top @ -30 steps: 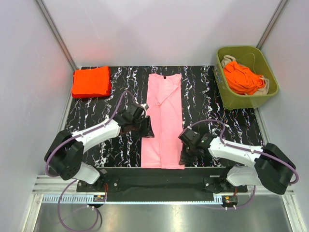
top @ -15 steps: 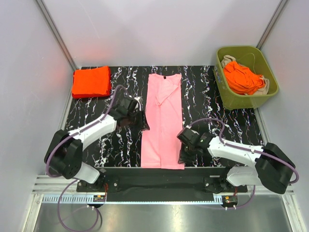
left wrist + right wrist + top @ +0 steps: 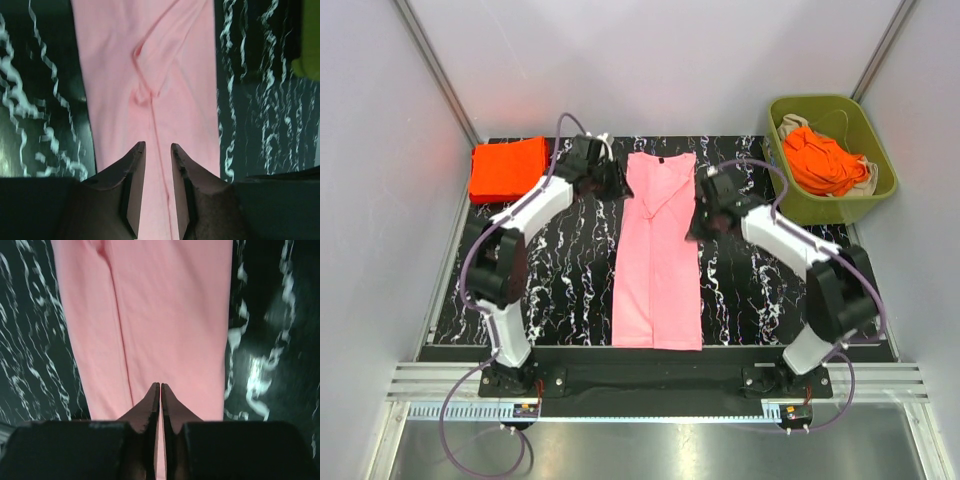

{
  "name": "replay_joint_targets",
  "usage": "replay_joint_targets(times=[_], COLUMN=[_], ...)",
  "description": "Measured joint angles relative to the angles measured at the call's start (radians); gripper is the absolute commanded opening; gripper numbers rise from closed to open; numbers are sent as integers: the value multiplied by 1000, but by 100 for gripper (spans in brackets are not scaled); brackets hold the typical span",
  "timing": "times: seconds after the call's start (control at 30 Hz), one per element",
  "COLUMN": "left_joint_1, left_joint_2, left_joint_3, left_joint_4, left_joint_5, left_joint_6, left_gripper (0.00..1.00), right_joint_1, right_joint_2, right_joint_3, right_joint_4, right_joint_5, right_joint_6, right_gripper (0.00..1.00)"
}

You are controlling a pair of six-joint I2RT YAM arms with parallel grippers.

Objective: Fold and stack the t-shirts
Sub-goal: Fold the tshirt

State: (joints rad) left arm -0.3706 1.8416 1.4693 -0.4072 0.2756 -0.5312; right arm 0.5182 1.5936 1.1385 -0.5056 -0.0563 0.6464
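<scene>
Pink tee (image 3: 656, 260) folded narrow, L claw (image 3: 157, 146) ajar, R claw (image 3: 160, 385) closed

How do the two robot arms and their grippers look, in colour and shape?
The left arm and right arm are white shells with black joints; purple cables loop along each. The left gripper and right gripper have dark, tapered fingers.

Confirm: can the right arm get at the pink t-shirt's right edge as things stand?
Probably yes. The right gripper hangs at the pink t-shirt's right edge, nothing between them; the left gripper is across on the opposite edge.
</scene>
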Motion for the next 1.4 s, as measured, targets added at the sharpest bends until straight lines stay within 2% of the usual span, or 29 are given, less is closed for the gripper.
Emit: replay_joint_targets(times=[0.13, 0.3, 0.53, 0.7, 0.97, 1.13, 1.4], left_joint_1=[15, 27, 59, 95, 129, 137, 153], left_joint_2=[152, 357, 583, 645, 748, 828, 882], left_joint_3=[178, 349, 492, 558, 702, 796, 855], left_joint_4=[29, 47, 56, 68, 116, 150, 219], left_joint_5=[51, 113, 191, 204, 210, 236, 242], left_joint_6=[4, 3, -52, -104, -185, -239, -305], left_gripper=[31, 31, 31, 32, 34, 34, 33], right_joint_1=[-93, -144, -206, -233, -245, -261, -274], right_joint_2=[183, 428, 685, 808, 976, 1094, 1204], right_joint_3=[213, 444, 689, 863, 1040, 1241, 1435], right_joint_4=[49, 101, 104, 108, 114, 76, 32], right_joint_5=[-19, -43, -78, -96, -124, -147, -148], right_joint_6=[-95, -164, -174, -167, -119, -103, -66], right_gripper=[8, 8, 8, 6, 4, 3, 4])
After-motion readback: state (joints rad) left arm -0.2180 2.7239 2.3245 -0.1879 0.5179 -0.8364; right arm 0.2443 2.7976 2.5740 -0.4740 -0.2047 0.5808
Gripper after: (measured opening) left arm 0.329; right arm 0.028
